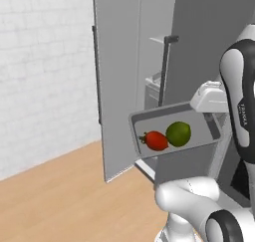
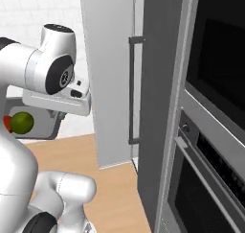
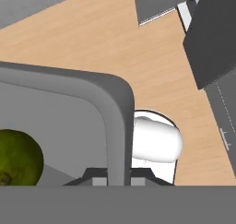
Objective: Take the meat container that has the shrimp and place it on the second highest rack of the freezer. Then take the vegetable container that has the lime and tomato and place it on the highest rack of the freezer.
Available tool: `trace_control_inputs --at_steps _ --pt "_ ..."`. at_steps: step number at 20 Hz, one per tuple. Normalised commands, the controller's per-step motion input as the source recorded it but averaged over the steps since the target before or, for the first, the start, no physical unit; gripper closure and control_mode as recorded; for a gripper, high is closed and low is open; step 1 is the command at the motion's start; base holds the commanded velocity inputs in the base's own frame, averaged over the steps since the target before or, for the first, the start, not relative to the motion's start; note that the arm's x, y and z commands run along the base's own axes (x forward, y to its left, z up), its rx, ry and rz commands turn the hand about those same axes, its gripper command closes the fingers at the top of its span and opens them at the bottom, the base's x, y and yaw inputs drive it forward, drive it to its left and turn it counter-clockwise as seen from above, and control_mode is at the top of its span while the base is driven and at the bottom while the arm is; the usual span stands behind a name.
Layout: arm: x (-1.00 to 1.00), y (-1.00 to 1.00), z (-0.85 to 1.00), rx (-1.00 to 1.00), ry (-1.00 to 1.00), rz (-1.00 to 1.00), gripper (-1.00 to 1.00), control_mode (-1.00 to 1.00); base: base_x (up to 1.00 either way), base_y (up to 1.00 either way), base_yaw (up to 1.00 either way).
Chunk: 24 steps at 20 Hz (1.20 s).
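Observation:
The vegetable container (image 1: 196,136), a grey tray, hangs in the air in front of the open freezer (image 1: 149,17). The red tomato (image 1: 157,140) and the green lime (image 1: 178,134) lie side by side in it. My gripper (image 1: 213,117) is shut on the tray's right rim. In the hand view the rim (image 3: 115,112) runs between the fingertips (image 3: 94,180), with the lime (image 3: 18,159) at lower left. From the right base, tray (image 2: 44,126), lime (image 2: 21,122) and gripper (image 2: 61,114) sit at the left. The highest rack (image 1: 160,39) shows inside the freezer. The meat container shows partly inside the freezer; the shrimp are out of view.
The freezer door (image 1: 117,81) stands open to the left of the tray. A dark bar handle (image 1: 164,71) rises just behind it. An oven column (image 2: 215,131) stands at the right. Wood floor (image 1: 60,196) lies below, and a white brick wall (image 1: 45,71) at the left.

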Motion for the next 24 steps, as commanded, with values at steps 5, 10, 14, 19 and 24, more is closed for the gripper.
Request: trace_control_inputs --at_steps 5,10,14,19,24 --pt "0.00 0.00 0.00 0.00 0.00 0.00 1.00 1.00 0.97 0.82 -0.44" --pt "0.00 0.00 0.00 0.00 0.00 0.00 1.00 1.00 0.63 0.93 -0.43" --pt "0.00 0.00 0.00 0.00 0.00 0.00 1.00 1.00 0.23 0.82 -0.50" --pt "0.00 0.00 0.00 0.00 0.00 0.00 1.00 1.00 0.08 0.28 -0.60" --pt "0.00 0.00 0.00 0.00 0.00 0.00 1.00 1.00 0.05 0.10 -0.57"
